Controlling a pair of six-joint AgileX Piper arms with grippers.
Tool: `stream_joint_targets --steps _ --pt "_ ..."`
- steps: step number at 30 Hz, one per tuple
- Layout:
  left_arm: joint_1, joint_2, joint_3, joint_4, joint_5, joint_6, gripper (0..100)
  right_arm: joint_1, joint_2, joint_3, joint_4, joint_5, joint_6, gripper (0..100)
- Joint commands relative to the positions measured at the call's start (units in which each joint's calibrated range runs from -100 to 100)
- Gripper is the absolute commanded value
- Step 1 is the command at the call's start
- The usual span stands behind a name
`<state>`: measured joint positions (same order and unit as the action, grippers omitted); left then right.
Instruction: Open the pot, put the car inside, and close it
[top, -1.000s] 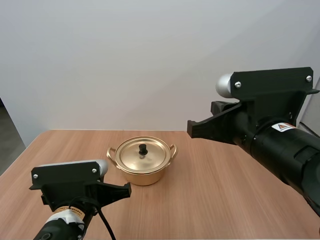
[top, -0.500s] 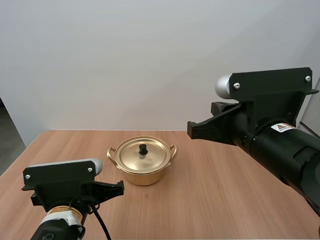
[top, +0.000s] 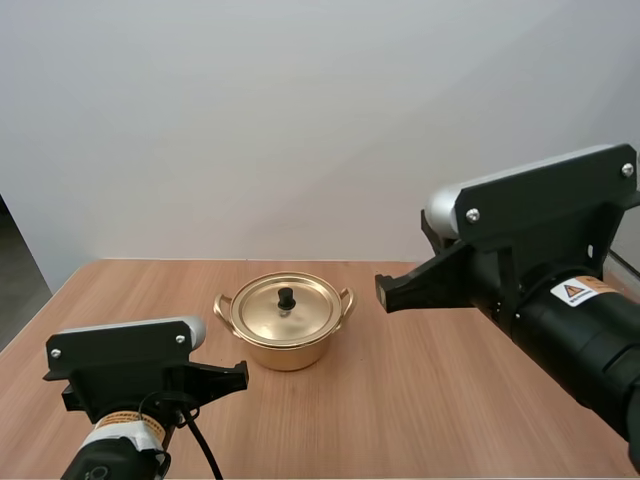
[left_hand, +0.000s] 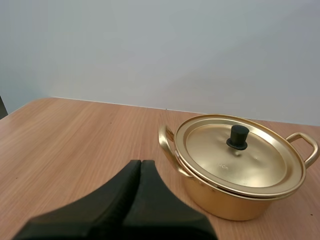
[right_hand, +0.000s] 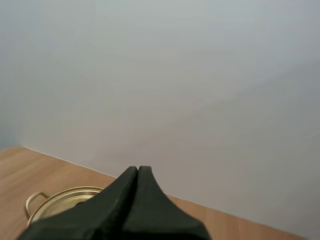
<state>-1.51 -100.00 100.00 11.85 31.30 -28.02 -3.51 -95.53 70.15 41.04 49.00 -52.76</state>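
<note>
High view: lidded pot (top: 285, 338) in the middle of the table (top: 420, 400), both grippers clenched on nothing.
Bare wood lies all round the pot, with the far table edge not far behind it. The left gripper (top: 241, 377) sits near its front-left; the right gripper (top: 383, 293) hangs raised off its right side, apart. In the right wrist view the wedge of fingers (right_hand: 150, 210) hides most of the lid (right_hand: 67, 198).

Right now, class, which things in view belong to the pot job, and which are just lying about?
Belong to the job: pot; lid, seated on it; left hand, shut; right hand, shut.
Not part of it: the table underneath.
</note>
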Motion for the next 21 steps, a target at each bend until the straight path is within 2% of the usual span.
stream_joint_targets --steps 1,6,10,11,16,21 --pt "0.05 0.0 0.0 0.1 -0.2 -0.1 0 1.2 -1.8 6.5 -14.6 -22.1 15.3 0" --pt "0.05 0.0 0.0 0.1 -0.2 -0.1 0 1.7 -3.5 21.3 -13.1 -35.2 17.3 0" --pt "0.05 0.0 0.0 0.1 -0.2 -0.1 0 2.1 -3.5 29.8 -12.7 -46.3 17.3 0" --pt "0.05 0.0 0.0 0.1 -0.2 -0.1 0 2.4 -3.5 29.8 -12.6 -49.0 17.3 0" --pt "0.05 0.0 0.0 0.1 -0.2 -0.1 0 2.9 -3.3 29.8 -15.9 -46.9 14.4 0" --pt "0.05 0.0 0.0 0.1 -0.2 -0.1 0 2.9 -1.5 29.8 -15.6 -46.2 14.8 0"
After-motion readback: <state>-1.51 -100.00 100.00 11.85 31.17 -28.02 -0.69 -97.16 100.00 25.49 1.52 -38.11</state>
